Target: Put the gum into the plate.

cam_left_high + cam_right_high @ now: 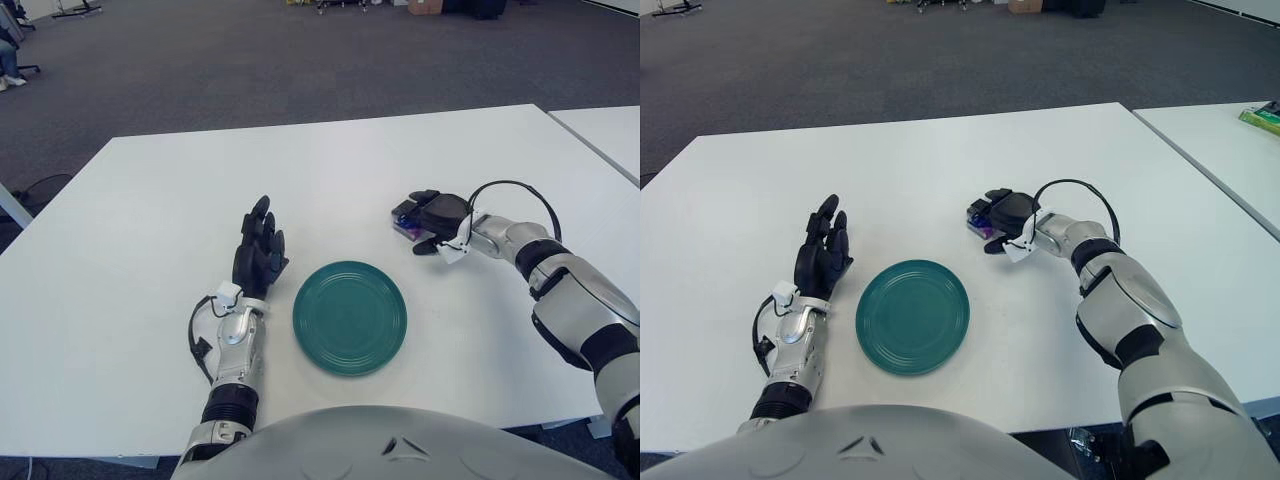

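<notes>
A teal plate (350,317) lies on the white table near its front edge, in the middle. The gum (404,221), a small blue and purple pack, lies on the table behind and right of the plate. My right hand (432,219) is over the pack, with its black fingers curled around it; the pack still appears to be on the table surface. Most of the pack is hidden under the hand. My left hand (260,248) shows just left of the plate, fingers extended and holding nothing.
The white table (200,200) extends far to the back and left. A second white table (1230,160) stands to the right across a narrow gap, with a green object (1262,118) on it.
</notes>
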